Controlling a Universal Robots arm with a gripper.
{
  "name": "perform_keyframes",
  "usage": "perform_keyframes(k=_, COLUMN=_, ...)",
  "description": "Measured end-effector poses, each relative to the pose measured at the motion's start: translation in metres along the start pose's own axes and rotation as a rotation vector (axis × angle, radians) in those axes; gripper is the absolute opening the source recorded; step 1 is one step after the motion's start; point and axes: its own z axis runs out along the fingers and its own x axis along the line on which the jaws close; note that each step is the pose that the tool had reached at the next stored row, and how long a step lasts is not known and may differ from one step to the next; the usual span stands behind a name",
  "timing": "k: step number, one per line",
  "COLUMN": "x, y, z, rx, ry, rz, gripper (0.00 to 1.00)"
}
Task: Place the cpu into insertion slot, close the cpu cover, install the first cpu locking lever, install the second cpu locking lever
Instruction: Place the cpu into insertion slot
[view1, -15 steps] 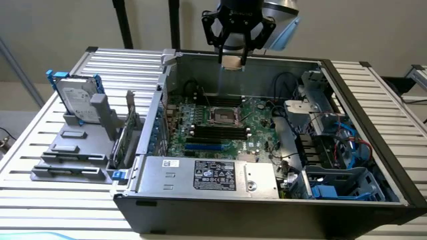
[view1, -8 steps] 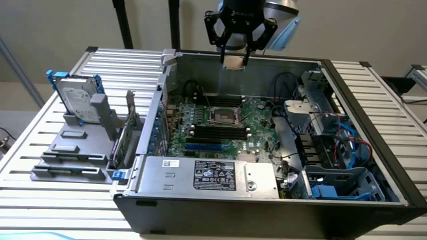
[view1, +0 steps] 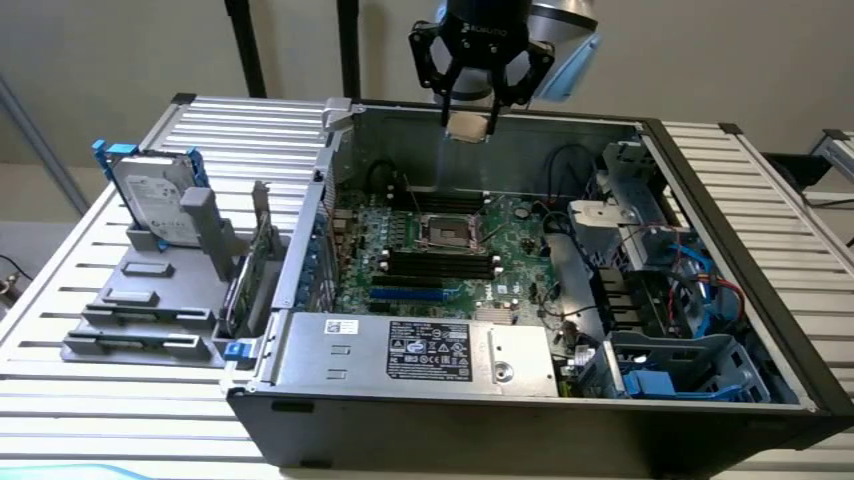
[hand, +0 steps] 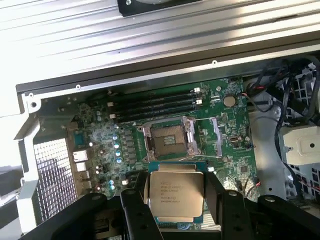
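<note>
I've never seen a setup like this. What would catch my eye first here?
The black gripper hangs over the open computer case, pinching the cpu, a small pale square chip. Below it, the green motherboard lies inside the case, with the empty insertion slot near its middle.

An open black computer case lies on the slatted silver table; a grey hard drive stands near a table edge.

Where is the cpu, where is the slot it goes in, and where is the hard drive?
cpu (hand: 175, 194), wrist view, middle of its pale face.
slot (hand: 167, 141), wrist view, its dark centre.
hard drive (view1: 150, 193), exterior view, its silver face.
</note>
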Motion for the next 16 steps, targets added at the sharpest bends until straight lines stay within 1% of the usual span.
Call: perform_keyframes(k=16, x=-0.0001, y=-0.0002, z=0.0037, rx=-0.0054, ry=-0.0169, rz=0.291, gripper=0.55)
